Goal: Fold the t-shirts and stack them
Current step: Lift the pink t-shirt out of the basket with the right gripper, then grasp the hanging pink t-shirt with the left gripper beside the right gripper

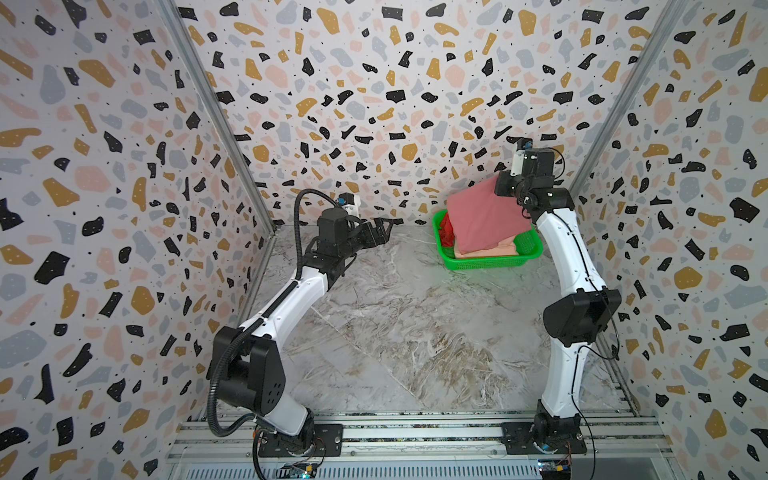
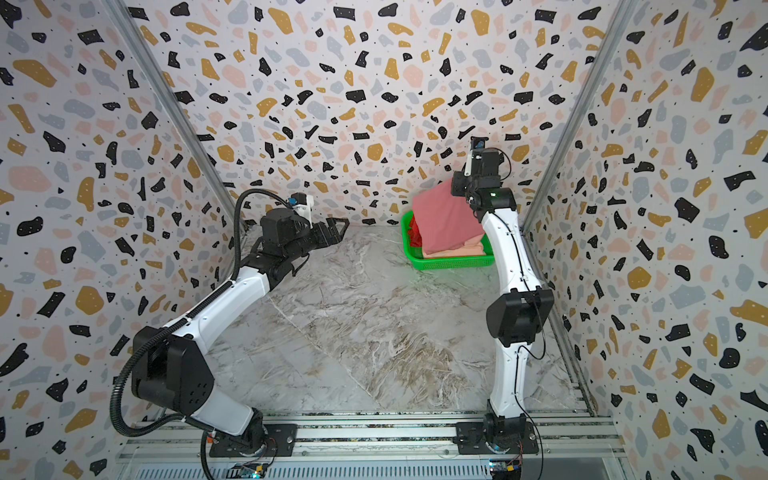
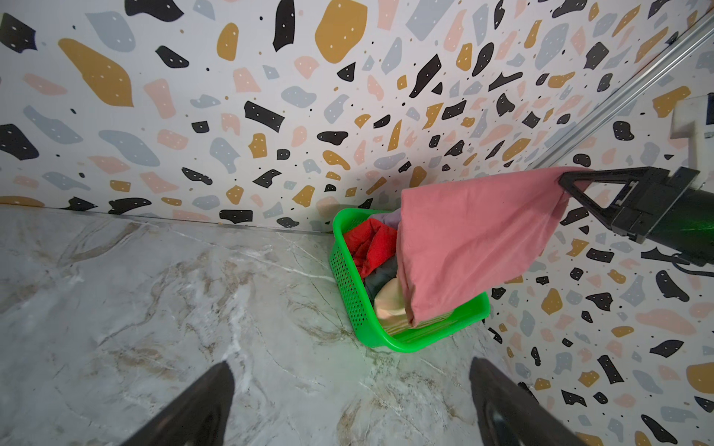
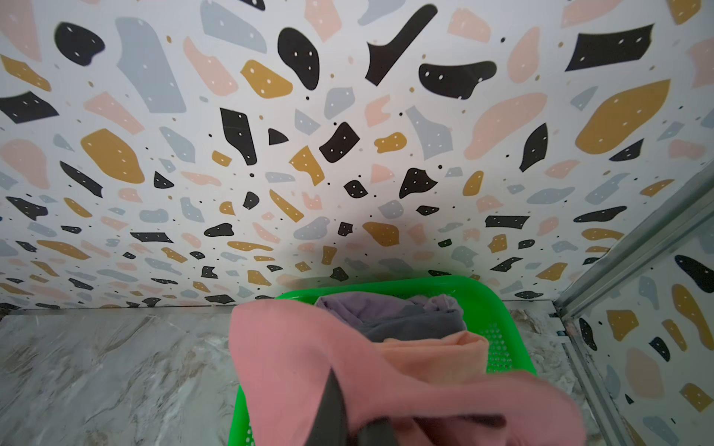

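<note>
In both top views the left arm rises from its base at the near rail, bends at the elbow and reaches forward toward the back wall. Its forearm is roughly level above the marble tabletop. The left gripper hangs in the air holding nothing, its jaws spread wide. The left wrist view shows its two dark fingers far apart over bare table, pointed toward the far right corner.

In that corner the green mesh basket sits against the back wall. A red t-shirt lies bunched at its left end, and a pale peach t-shirt lies at its near side. The right wrist view also shows a greyish-lilac cloth toward the back, though I cannot tell what kind of garment it is.

The rose-pink t-shirt hangs over the basket as a broad sheet, with its lower edge down among the other clothes and its upper corner raised. The right gripper pinches that corner, clamped tight on the cloth. The right arm stands nearly upright from its base at the near rail. Its elbow bows out toward the right wall, and its wrist is turned left above the basket's right end.
</note>
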Controlling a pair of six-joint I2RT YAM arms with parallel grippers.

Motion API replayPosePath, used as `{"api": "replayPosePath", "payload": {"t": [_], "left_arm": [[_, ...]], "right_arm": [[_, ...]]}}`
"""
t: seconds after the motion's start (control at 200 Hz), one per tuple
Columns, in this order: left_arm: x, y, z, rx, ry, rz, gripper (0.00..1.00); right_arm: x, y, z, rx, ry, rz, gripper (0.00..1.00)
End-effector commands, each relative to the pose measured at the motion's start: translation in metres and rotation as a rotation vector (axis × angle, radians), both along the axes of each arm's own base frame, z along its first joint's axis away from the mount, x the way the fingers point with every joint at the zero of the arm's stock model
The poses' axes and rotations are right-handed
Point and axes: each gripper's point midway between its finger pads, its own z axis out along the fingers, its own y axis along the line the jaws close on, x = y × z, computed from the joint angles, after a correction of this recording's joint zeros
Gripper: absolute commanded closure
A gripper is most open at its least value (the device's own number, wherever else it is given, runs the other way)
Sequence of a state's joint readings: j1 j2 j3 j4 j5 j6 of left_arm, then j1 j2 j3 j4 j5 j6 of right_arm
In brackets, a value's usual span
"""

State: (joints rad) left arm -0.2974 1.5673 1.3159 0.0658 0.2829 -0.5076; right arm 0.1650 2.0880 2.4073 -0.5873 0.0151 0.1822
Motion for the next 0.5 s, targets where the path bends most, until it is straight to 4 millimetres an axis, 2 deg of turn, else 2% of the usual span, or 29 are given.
{"api": "replayPosePath", "payload": {"t": [0.0, 0.075, 0.11, 0.215, 0.275, 0.38, 0.496], "left_arm": [[-0.002, 0.005, 0.017, 0.012, -0.046, 0.008, 0.05], [-0.002, 0.004, 0.015, 0.015, -0.039, 0.0, 0.04], [-0.001, 0.002, 0.012, 0.02, -0.031, -0.008, 0.05], [0.0, 0.0, 0.011, 0.026, -0.026, -0.021, 0.05], [0.0, -0.005, 0.013, 0.02, -0.032, -0.05, 0.06], [-0.011, -0.039, 0.012, 0.008, -0.032, -0.228, 0.07], [-0.03, -0.088, -0.016, 0.075, 0.047, -0.452, 0.07]], "right_arm": [[-0.038, 0.016, 0.054, 0.076, -0.056, 0.072, 1.0], [-0.051, 0.044, 0.059, 0.126, -0.057, 0.194, 1.0], [-0.061, 0.056, 0.068, 0.139, -0.075, 0.242, 1.0], [-0.097, 0.087, 0.109, 0.19, -0.168, 0.408, 1.0], [-0.113, 0.089, 0.127, 0.233, -0.189, 0.438, 1.0], [-0.129, 0.091, 0.135, 0.337, -0.167, 0.449, 1.0], [-0.139, 0.114, 0.134, 0.471, -0.154, 0.547, 1.0]]}}
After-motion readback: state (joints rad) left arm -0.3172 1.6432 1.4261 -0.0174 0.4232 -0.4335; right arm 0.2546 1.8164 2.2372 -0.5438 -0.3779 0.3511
